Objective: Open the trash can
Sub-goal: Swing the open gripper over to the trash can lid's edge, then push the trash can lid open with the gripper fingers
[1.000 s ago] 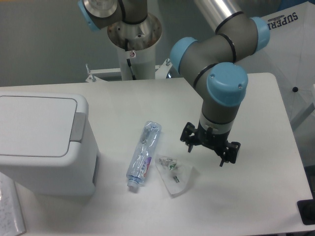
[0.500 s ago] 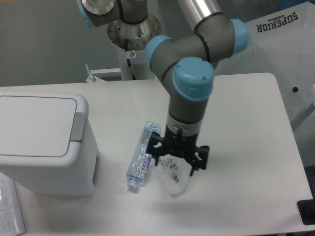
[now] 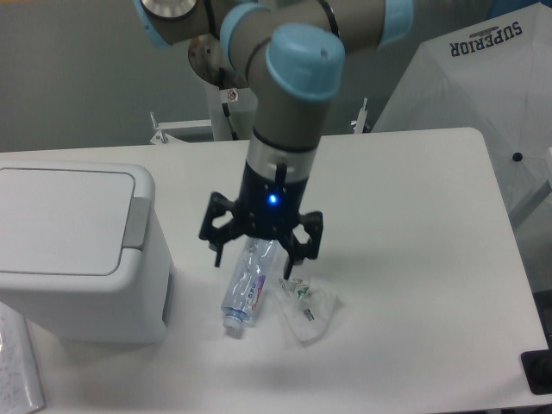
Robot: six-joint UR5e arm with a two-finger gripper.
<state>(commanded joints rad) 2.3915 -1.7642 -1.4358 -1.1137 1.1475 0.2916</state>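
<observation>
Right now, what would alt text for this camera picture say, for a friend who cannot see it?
A robot arm holds its open pincer just above a crushed plastic bottle lying on a white table. At the left stands a large white trash can, its lid shut. A crumpled clear wrapper lies right of the bottle.
</observation>
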